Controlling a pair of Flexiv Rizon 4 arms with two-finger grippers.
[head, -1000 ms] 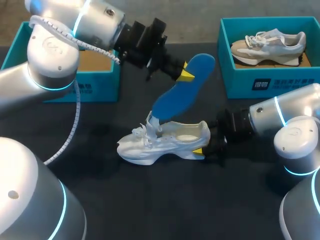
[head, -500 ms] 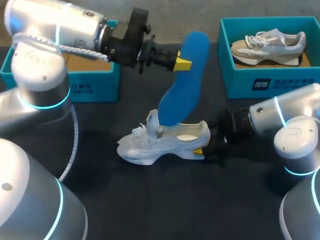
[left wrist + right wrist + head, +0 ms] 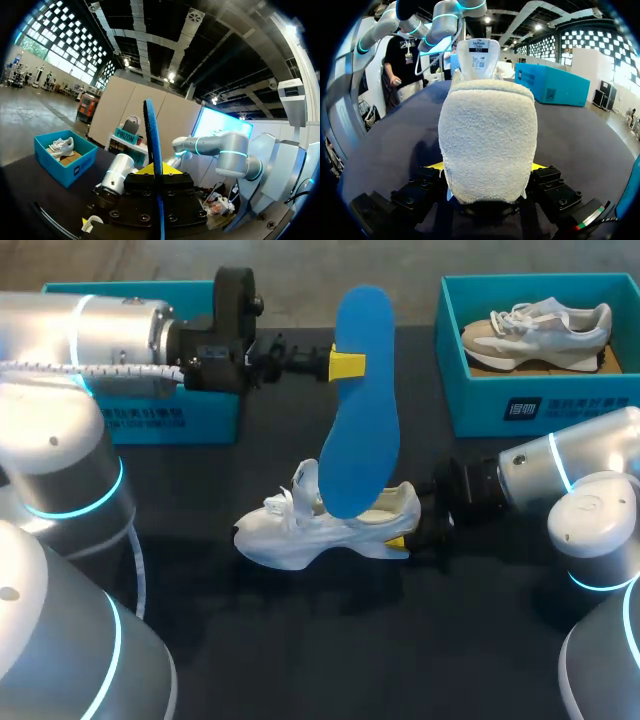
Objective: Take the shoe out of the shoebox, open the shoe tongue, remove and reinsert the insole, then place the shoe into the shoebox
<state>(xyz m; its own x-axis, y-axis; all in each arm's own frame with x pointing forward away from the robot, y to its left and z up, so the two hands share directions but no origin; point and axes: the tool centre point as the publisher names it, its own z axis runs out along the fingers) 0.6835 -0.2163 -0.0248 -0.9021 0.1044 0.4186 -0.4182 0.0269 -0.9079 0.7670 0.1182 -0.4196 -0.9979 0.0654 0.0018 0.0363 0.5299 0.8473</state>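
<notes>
A white shoe (image 3: 300, 530) stands on the dark table (image 3: 300, 640), toe to the left. My right gripper (image 3: 408, 538) is shut on its heel; in the right wrist view the fuzzy heel (image 3: 487, 140) fills the gap between the yellow fingertips (image 3: 536, 166). My left gripper (image 3: 345, 365) is shut on the blue insole (image 3: 362, 430), which hangs almost upright with its lower end clear above the shoe. In the left wrist view the insole (image 3: 152, 135) shows edge-on between the left gripper's (image 3: 159, 171) yellow tips.
A teal shoebox (image 3: 480, 400) at the back right holds a grey and beige shoe (image 3: 540, 328). A second teal shoebox (image 3: 190, 415) stands at the back left, partly hidden by my left arm. Both arms crowd the table's sides.
My left gripper has moved up and to the left with the insole. The insole has swung from a slant to nearly upright. The right arm and the shoe have kept still.
</notes>
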